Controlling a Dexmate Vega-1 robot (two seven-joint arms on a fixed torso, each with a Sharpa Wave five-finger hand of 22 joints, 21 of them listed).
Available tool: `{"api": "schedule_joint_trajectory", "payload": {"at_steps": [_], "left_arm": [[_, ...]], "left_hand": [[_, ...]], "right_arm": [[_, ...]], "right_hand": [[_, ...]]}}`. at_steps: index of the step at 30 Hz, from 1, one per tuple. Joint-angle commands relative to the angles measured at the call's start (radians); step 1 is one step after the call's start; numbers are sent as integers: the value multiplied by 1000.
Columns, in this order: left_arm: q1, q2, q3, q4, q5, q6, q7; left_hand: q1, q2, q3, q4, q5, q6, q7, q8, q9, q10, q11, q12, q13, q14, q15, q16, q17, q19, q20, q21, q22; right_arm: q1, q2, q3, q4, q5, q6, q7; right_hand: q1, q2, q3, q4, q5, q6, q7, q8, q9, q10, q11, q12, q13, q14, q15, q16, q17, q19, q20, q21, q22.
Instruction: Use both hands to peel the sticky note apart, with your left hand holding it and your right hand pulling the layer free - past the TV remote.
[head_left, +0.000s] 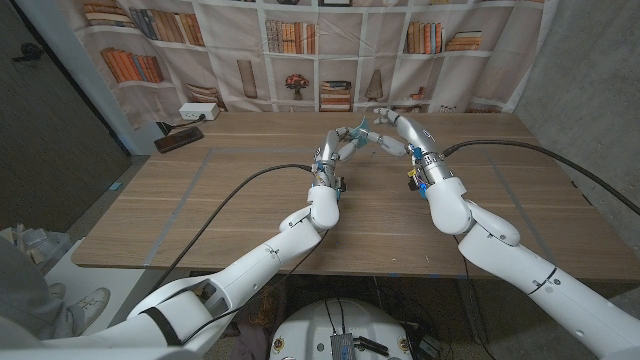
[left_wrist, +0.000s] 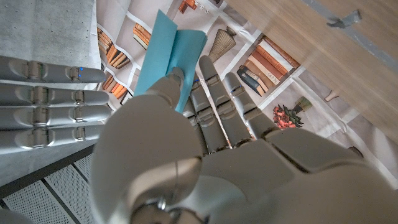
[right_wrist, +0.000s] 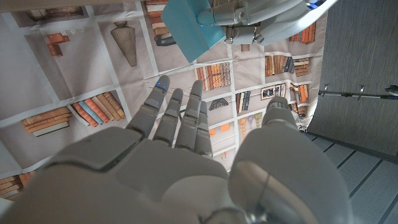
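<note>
A light blue sticky note (head_left: 358, 129) is lifted above the far middle of the table. My left hand (head_left: 338, 148) pinches it between thumb and fingers. In the left wrist view the note (left_wrist: 166, 55) stands up from my left fingertips (left_wrist: 177, 76), its two layers slightly parted. My right hand (head_left: 392, 137) is raised just to the right of the note, fingers straight and holding nothing. In the right wrist view my right hand (right_wrist: 180, 143) reaches toward the note (right_wrist: 186, 26) without touching it. Its straight fingers (left_wrist: 43, 106) lie beside the note in the left wrist view.
A dark TV remote (head_left: 178, 138) lies at the table's far left, with a white box (head_left: 192, 112) behind it. A bookshelf-print curtain (head_left: 330, 50) hangs behind the wooden table (head_left: 230, 210). Cables trail from both arms across the table.
</note>
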Motion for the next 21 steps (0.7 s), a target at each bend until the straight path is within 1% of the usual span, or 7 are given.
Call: {"api": "schedule_joint_trajectory", "payload": {"at_steps": [1,6,7,9,11,14,21], "left_arm": [[-12,3,26,24,39,-19,17],[-12,0,28,31,42,-32,23],[-12,-1,27,33,42,-35,25],[-11,-1,26,34,41,-37,26],[-10,-1,25,33,40,-37,27],[-8,-1,24,33,41,-37,28],[-9,-8,24,51,33,-57,31]], "left_hand": [[22,18,3,2,6,16,2,-1,5,57,-58,0,2,5,-105,-3,3,-1,-26,8,1],[23,18,3,1,7,17,-1,-2,5,57,-58,-2,2,5,-106,-4,3,-1,-26,11,0],[23,18,3,1,7,18,-1,-1,5,57,-58,-3,2,5,-106,-4,3,-1,-27,11,0],[23,18,3,1,7,18,-2,-2,4,58,-58,-4,2,6,-106,-4,3,-2,-27,13,0],[23,19,3,2,7,18,-1,-3,4,58,-56,-4,3,6,-105,-4,3,-2,-28,14,0],[23,19,4,2,7,19,-1,-3,4,59,-55,-4,4,6,-105,-4,3,-3,-28,15,-1],[23,19,3,2,7,19,1,-6,3,59,-52,-8,4,7,-106,-5,4,-5,-28,19,-2]], "right_arm": [[27,-3,-16,-15,10,-56,58],[33,-2,-26,-17,-3,-82,55],[34,1,-29,-15,-10,-86,47],[35,1,-32,-13,-14,-86,40],[36,2,-36,-11,-25,-94,32],[40,-1,-37,-11,-27,-100,35],[55,4,-46,-16,-20,-126,57]], "right_hand": [[20,7,9,-4,6,8,8,3,2,3,16,3,2,-6,-4,1,-2,-7,-6,-5,1],[32,12,14,-10,8,27,10,9,2,19,23,8,1,-2,-15,4,-3,-2,-11,-7,-1],[36,11,14,-11,8,47,13,15,1,44,32,16,0,11,-20,10,-3,5,-16,-8,-3],[39,8,13,-12,8,86,20,26,0,84,35,28,-3,27,-26,14,-4,17,-22,-8,-5],[39,8,12,-11,8,122,11,36,-1,104,38,32,-5,39,-32,16,-4,29,-34,-8,-5],[38,7,11,-11,7,135,9,38,-1,113,31,34,-6,44,-40,17,-4,37,-45,-7,-6],[33,4,8,-8,6,160,9,44,-2,122,34,34,-8,47,-41,16,-4,47,-41,-6,-6]]}}
